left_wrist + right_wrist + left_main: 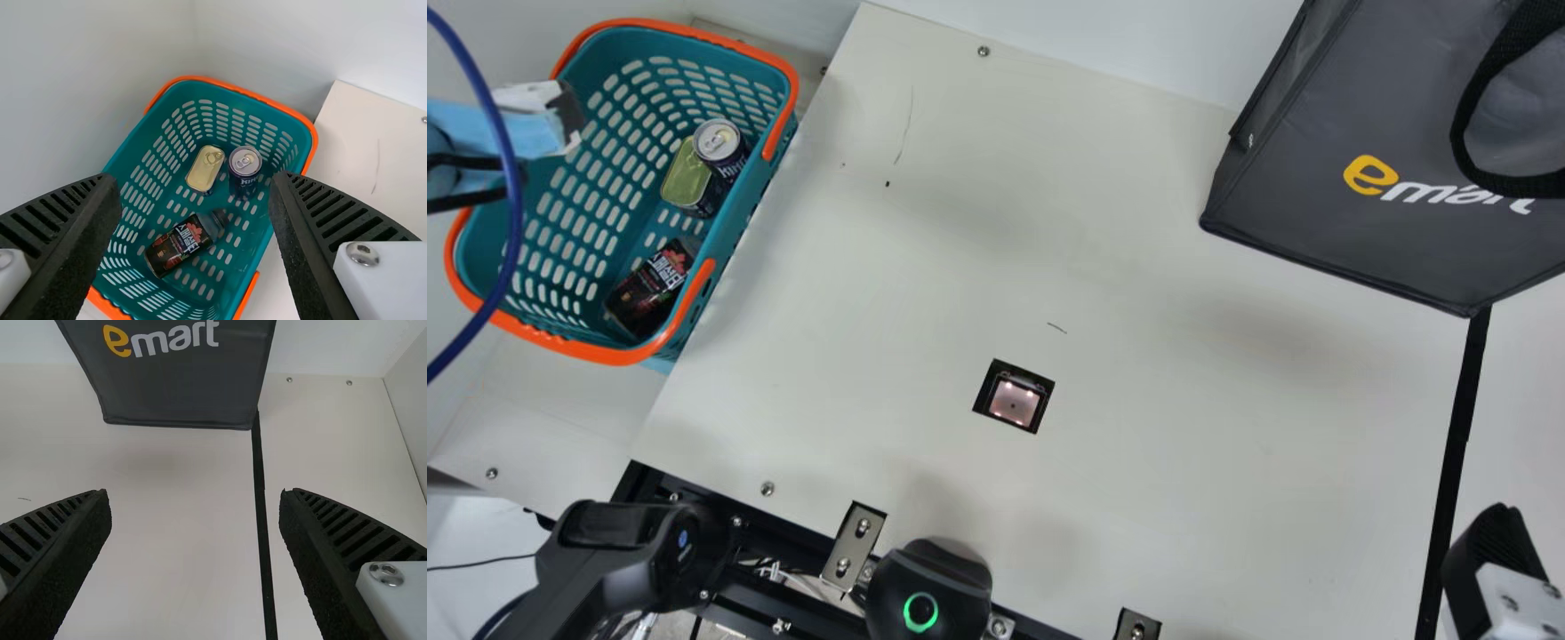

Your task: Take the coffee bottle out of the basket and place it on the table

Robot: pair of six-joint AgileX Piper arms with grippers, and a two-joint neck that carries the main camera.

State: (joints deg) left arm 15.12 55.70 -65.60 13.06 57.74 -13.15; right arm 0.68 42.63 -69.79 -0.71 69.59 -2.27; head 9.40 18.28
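The coffee bottle lies on its side at the near end of the teal basket, against the wall by the table. In the main view part of my left gripper shows over the basket's far left side. Below my left gripper in its wrist view, the dark bottle with its grey cap lies on the floor of the basket; the fingers stand wide open with nothing between them. At the main view's lower right is my right gripper. My right gripper is open and holds nothing.
A dark can and a flat gold-lidded tin stand in the basket beyond the bottle. A large black bag stands at the table's far right. A square scanner window is set into the table. Blue tubing crosses the basket's left side.
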